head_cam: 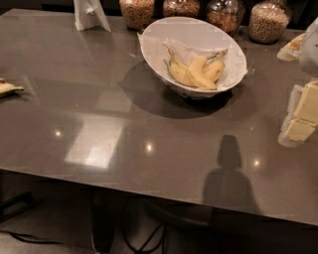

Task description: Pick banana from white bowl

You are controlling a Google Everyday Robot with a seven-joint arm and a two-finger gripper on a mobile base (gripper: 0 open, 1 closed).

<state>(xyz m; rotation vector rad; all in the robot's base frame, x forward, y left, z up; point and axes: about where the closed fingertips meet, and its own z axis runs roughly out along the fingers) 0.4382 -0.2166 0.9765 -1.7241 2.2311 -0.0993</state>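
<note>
The white bowl (151, 47) stands tilted at the back middle of the dark table (124, 124). It holds a small bunch of yellow bananas (196, 72) lying on white paper. My gripper (302, 115), with pale yellow and white parts, is at the right edge of the view, over the table. It is to the right of the bowl and nearer to me, well apart from it. It touches nothing that I can see.
Several glass jars of grains (268, 21) line the table's back edge behind the bowl. A white stand (91, 15) is at the back left. Another banana (9, 88) lies at the left edge. A pale finger of my gripper is at the far right.
</note>
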